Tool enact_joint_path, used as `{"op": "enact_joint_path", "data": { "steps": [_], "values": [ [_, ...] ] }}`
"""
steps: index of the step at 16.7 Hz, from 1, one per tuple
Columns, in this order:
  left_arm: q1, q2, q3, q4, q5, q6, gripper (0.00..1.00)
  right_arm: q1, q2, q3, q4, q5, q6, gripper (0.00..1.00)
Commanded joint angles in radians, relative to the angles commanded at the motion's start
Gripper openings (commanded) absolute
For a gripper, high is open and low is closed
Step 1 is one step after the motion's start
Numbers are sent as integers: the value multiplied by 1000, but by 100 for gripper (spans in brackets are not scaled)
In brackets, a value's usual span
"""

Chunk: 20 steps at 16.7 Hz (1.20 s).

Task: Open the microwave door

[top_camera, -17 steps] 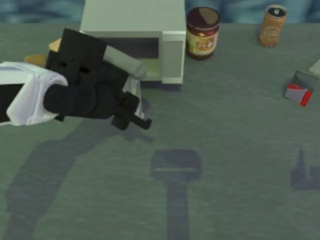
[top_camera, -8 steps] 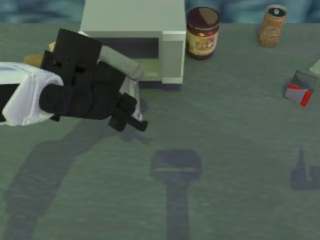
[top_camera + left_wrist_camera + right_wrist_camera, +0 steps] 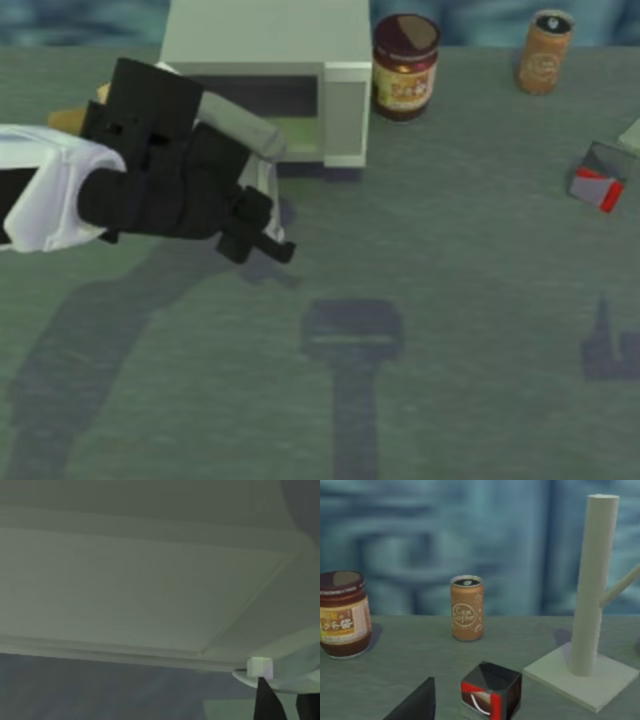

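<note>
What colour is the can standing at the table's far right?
The can is tan-brown with pale lettering, clearest in the right wrist view.

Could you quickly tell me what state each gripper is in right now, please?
Left gripper: at the microwave door, open or shut cannot be told.
Right gripper: looks open.

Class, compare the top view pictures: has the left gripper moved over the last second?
Yes. The left gripper has shifted slightly toward the table's left, farther from the microwave control strip, drawing the microwave door wider.
</note>
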Motion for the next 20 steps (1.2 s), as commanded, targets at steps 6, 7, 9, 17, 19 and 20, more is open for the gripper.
{"op": "enact_joint_path", "data": {
  "steps": [6, 7, 9, 17, 19, 20],
  "values": [
    [0, 0, 0, 0, 0, 0, 0, 0, 0, 0, 0, 0, 0, 100],
    [0, 0, 0, 0, 0, 0, 0, 0, 0, 0, 0, 0, 0, 100],
    [0, 0, 0, 0, 0, 0, 0, 0, 0, 0, 0, 0, 0, 100],
    [11, -9, -6, -6, 27, 28, 0, 0, 0, 0, 0, 0, 0, 100],
    [23, -12, -11, -11, 40, 49, 0, 0, 0, 0, 0, 0, 0, 100],
    [23, -12, -12, -12, 41, 51, 0, 0, 0, 0, 0, 0, 0, 100]
  ]
}}
